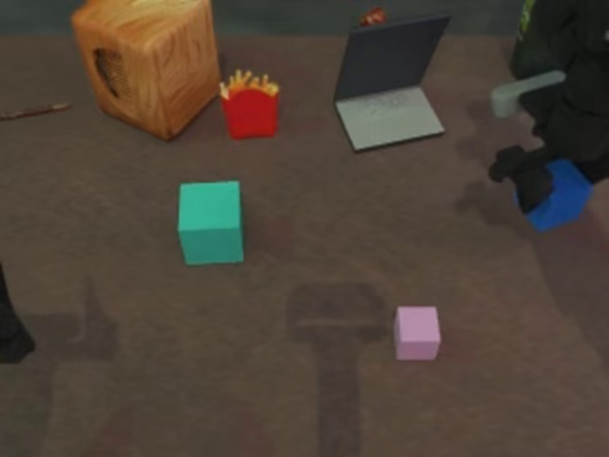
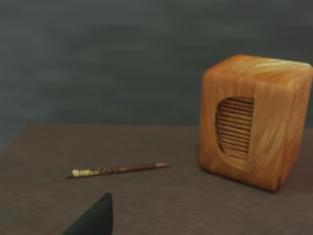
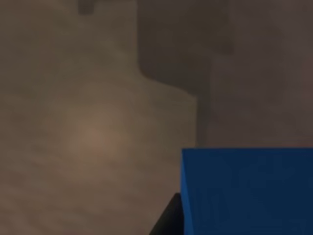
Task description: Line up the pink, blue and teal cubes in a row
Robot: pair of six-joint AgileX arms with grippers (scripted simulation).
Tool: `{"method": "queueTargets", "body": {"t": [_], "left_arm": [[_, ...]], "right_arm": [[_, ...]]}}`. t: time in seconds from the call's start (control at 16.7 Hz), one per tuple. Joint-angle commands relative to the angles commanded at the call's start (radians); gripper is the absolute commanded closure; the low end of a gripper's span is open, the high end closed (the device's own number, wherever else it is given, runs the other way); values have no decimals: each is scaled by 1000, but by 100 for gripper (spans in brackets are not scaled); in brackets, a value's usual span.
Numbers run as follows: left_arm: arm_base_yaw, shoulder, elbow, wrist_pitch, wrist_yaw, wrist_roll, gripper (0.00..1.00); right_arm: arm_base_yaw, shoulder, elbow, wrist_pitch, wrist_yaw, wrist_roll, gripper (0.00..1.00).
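Note:
The blue cube [image 1: 563, 198] is at the table's far right, with my right gripper [image 1: 540, 187] shut on it. It seems to hang a little above the table, over its own shadow. The right wrist view shows the blue cube [image 3: 247, 191] close up, one dark fingertip [image 3: 168, 220] pressed against its side. Left of centre sits the teal cube [image 1: 210, 222], the largest. The small pink cube [image 1: 417, 332] rests nearer the front, right of centre. My left gripper [image 1: 9, 333] is parked at the left edge, open, one fingertip [image 2: 95, 218] showing.
A big wood-grain block [image 1: 147, 59] stands at the back left, with a red carton of fries [image 1: 249, 105] beside it and an open laptop [image 1: 390, 86] at the back centre. A pencil [image 2: 117, 170] lies near the left edge.

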Motion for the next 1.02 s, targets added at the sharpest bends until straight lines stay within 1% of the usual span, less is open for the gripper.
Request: {"method": "queueTargets", "body": {"t": [0.12,0.42,0.54,0.66,0.78,1.02], "left_arm": [[0,0,0,0,0,0,0],[0,0,0,0,0,0,0],[0,0,0,0,0,0,0],[0,0,0,0,0,0,0],[0,0,0,0,0,0,0],[0,0,0,0,0,0,0]], "right_arm": [[3,-18,33,-45,0,-2,100],[0,-17,36,-49,0,2,100],[26,-18,38,-52,1,35,100],[77,-21,38,-57,2,110,100],[146,-28,32,-64,5,222,100],[320,-50,8,-78,10,529,100]]}}
